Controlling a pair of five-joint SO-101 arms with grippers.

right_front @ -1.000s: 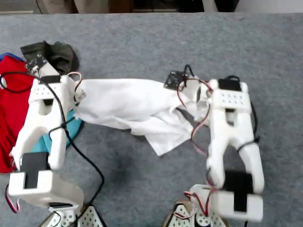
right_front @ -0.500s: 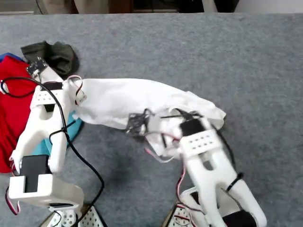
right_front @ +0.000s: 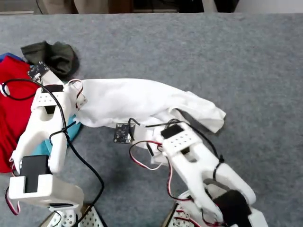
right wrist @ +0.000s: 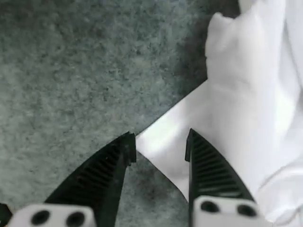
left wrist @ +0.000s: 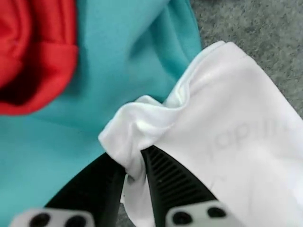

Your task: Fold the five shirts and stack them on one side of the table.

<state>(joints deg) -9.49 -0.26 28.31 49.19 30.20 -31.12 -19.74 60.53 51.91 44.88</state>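
A white shirt (right_front: pixel 142 101) lies crumpled across the middle of the grey table (right_front: pixel 255 66). At the shirt's left end, my left gripper (left wrist: pixel 136 163) is shut on a bunched fold of white cloth (left wrist: pixel 142 127), above a teal shirt (left wrist: pixel 57 137). In the high view that gripper (right_front: pixel 78 98) sits by the shirt's left edge. My right gripper (right wrist: pixel 160 144) is open and low over the table, with a near corner of the white shirt (right wrist: pixel 165 137) between its fingers. The right arm (right_front: pixel 189 153) covers the shirt's near edge.
A red shirt (right_front: pixel 12 94) and the teal shirt (right_front: pixel 72 124) lie at the table's left side under the left arm. A dark shirt (right_front: pixel 54 54) is bundled at the far left, with a blue scrap (right_front: pixel 5 56) beside it. Bare table lies right and far.
My right arm swung from the shirt's right end down to its near edge. The shirt's right part now lies spread to the right. The left arm stayed put, holding the cloth.
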